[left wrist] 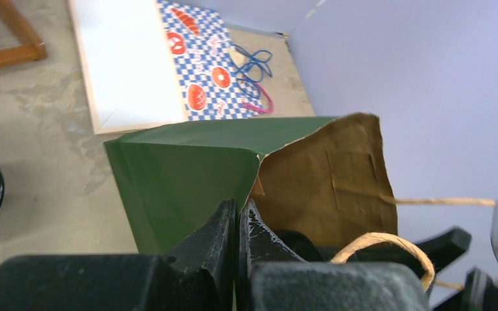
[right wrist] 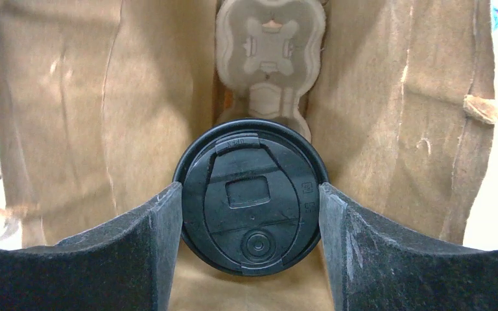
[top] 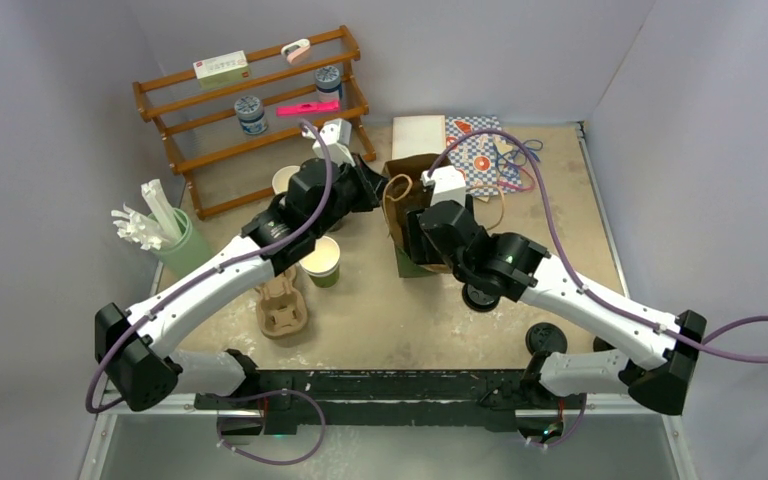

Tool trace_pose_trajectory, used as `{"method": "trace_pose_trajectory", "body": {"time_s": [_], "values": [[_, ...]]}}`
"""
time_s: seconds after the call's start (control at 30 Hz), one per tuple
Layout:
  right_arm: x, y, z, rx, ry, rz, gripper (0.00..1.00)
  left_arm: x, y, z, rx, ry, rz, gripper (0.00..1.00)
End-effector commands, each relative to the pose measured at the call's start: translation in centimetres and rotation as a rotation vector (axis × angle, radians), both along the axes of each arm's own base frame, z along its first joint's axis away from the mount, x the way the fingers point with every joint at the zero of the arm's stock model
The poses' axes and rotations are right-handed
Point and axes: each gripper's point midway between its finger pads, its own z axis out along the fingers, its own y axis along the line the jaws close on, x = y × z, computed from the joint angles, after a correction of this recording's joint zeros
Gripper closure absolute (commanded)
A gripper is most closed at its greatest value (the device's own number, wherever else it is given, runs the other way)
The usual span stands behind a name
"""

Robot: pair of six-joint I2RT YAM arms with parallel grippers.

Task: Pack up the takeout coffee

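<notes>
One paper bag point(top: 397, 205), green outside and brown inside, stands upright and open in the middle of the worktop point(top: 410, 320). One takeout coffee point(right wrist: 249, 175) is inside the bag; only its black sip lid shows, over a cardboard carrier point(right wrist: 270, 52) at the bag's bottom. The right claw point(right wrist: 251, 197) reaches down into the bag and grips the coffee, one finger against each side of the lid. The bag's brown walls stand near both fingers, leaving little room at the sides. The left claw point(left wrist: 240, 210) is closed, and looks pinched on the bag's left rim where the green and brown faces meet, with a twine handle point(left wrist: 389, 243) just beside it. On the worktop lie a second carrier point(top: 282, 305), two lidless cups point(top: 322, 260) point(top: 285, 180) and three loose black lids point(top: 480, 297) point(top: 545, 338). A bare strip runs between the arms, in front of the bag. The wooden shelf point(top: 250, 110) carries two tins point(top: 251, 112) point(top: 328, 80). The lid bears raised marks, too small to read. The box point(top: 221, 67) on the top shelf has a label that is also unreadable.
</notes>
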Motion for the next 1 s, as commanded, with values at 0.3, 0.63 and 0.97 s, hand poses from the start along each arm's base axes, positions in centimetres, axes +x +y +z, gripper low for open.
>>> {"method": "trace_pose_trajectory", "body": {"time_s": [0.3, 0.63, 0.97], "values": [[3.3, 1.1, 0.6, 0.129, -0.221, -0.074, 0.85, -3.9, -2.8, 2.2, -0.074, -0.159, -0.304, 1.0], [3.0, 0.5, -1.6, 0.103, -0.135, -0.07, 0.9, -5.4, -2.8, 0.9, -0.066, -0.127, -0.361, 1.0], [0.0, 0.6, -2.2, 0.128, -0.006, 0.025, 0.89, -5.7, -2.8, 1.5, -0.069, -0.156, -0.382, 1.0]]}}
